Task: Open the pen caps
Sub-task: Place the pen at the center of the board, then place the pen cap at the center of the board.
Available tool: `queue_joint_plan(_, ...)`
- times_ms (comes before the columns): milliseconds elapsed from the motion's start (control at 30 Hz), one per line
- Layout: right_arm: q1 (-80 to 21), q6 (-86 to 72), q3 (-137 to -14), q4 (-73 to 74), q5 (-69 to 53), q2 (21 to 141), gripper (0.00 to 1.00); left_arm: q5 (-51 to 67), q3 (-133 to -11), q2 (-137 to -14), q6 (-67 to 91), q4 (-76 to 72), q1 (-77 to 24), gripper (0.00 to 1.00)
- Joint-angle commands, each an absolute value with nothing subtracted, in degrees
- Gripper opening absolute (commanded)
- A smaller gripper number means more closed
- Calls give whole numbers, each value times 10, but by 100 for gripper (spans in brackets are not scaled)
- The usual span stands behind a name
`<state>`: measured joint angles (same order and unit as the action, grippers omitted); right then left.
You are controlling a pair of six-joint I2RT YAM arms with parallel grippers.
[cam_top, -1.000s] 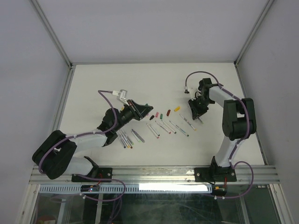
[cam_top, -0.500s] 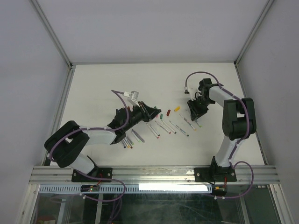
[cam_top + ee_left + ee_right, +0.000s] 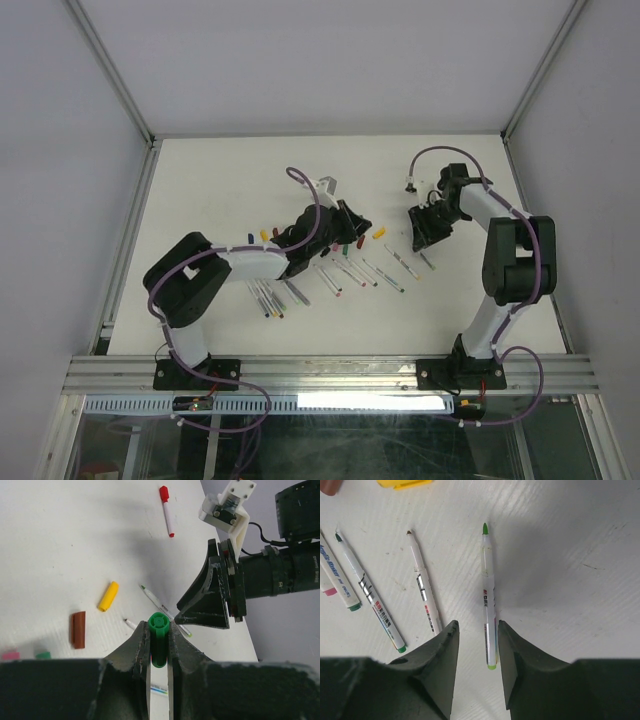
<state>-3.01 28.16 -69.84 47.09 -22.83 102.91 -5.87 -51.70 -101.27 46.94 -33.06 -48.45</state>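
My left gripper (image 3: 355,225) reaches over the middle of the table and is shut on a green pen cap (image 3: 159,642), held end-on between the fingers (image 3: 141,645). Loose pen caps lie on the table below it: a yellow one (image 3: 108,596), a brown one (image 3: 78,629), and a pink one (image 3: 10,655) beside a green one (image 3: 43,655). My right gripper (image 3: 425,232) is open and empty, its jaws either side of an uncapped green-tipped pen (image 3: 489,600) on the table. It also shows close ahead in the left wrist view (image 3: 207,605).
Several uncapped pens lie in a row (image 3: 345,272), with more (image 3: 268,298) near the left arm. A capped red pen (image 3: 167,511) lies further back. An orange cap (image 3: 265,236) lies to the left. Brown-tipped (image 3: 425,590) and green-tipped (image 3: 367,597) pens lie left of the right gripper.
My left arm has stretched rightwards to the middle of the table, towards the right gripper. My right gripper has shifted slightly up and right.
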Motion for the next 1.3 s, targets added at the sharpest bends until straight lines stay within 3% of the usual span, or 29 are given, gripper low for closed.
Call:
queue_joint_plan(0, -20, 279, -703, 452, -246, 1001, 39, -83, -604, -1053, 459, -250, -494, 0)
queue_joint_plan(733, 49, 246, -691, 410, -252, 967, 40, -123, -983, -1292, 429, 9, -503, 0)
queue_joint_plan(1000, 65, 238, -688, 399, -254, 960, 40, -148, -1151, -1399, 390, 111, -503, 6)
queue_joint_plan(1267, 76, 234, -687, 394, -260, 955, 40, -166, -1179, -1419, 373, 126, -503, 19)
